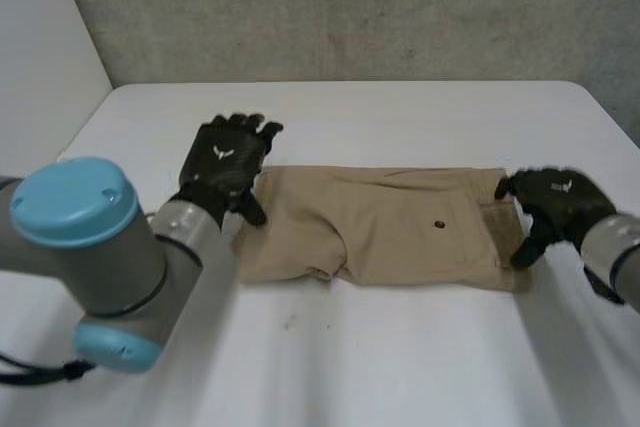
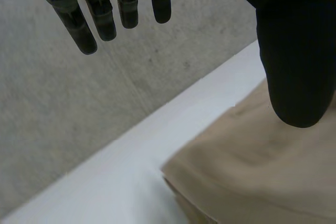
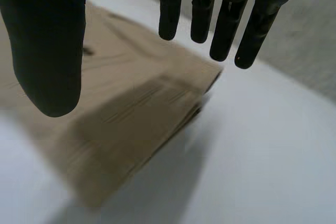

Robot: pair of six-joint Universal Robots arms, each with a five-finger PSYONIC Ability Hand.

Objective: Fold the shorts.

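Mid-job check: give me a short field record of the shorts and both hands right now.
shorts: tan, flat on the white table, dark button facing up
left hand: open, fingers straight, at the leg end, holding nothing
right hand: open, fingers straight, at the waistband end, holding nothing
contact: cannot tell if either hand touches the cloth

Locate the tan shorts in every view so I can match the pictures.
Head view: the shorts lie flat mid-table, the left hand at one end and the right hand at the other.
Left wrist view: the shorts lie beneath the left hand's thumb.
Right wrist view: the shorts lie under the open right hand, one corner near its fingertips.
Shared landmark: the white table meeting the grey wall.
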